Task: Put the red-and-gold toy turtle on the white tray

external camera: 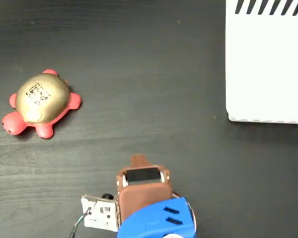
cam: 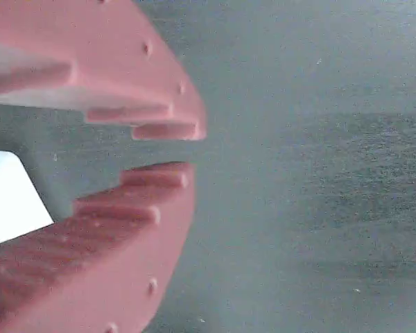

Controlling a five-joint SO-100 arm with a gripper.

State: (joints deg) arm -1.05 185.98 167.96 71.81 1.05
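A: Rubbery red-and-gold toy turtle [external camera: 39,103]?
B: On the dark table [external camera: 149,74], left, well apart from the flat white black-striped tray [external camera: 266,64]. Shell mark unreadable.
A: Reddish gripper [cam: 184,149]?
B: Jaws slightly parted, empty.

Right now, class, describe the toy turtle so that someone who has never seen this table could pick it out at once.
In the fixed view, start from the dark wood-grain table and go to its left side, far from the white tray at upper right. There sits the red-and-gold toy turtle. Its shiny gold domed shell with a dark printed mark, ringed by pinkish-red head and legs, sets it apart.
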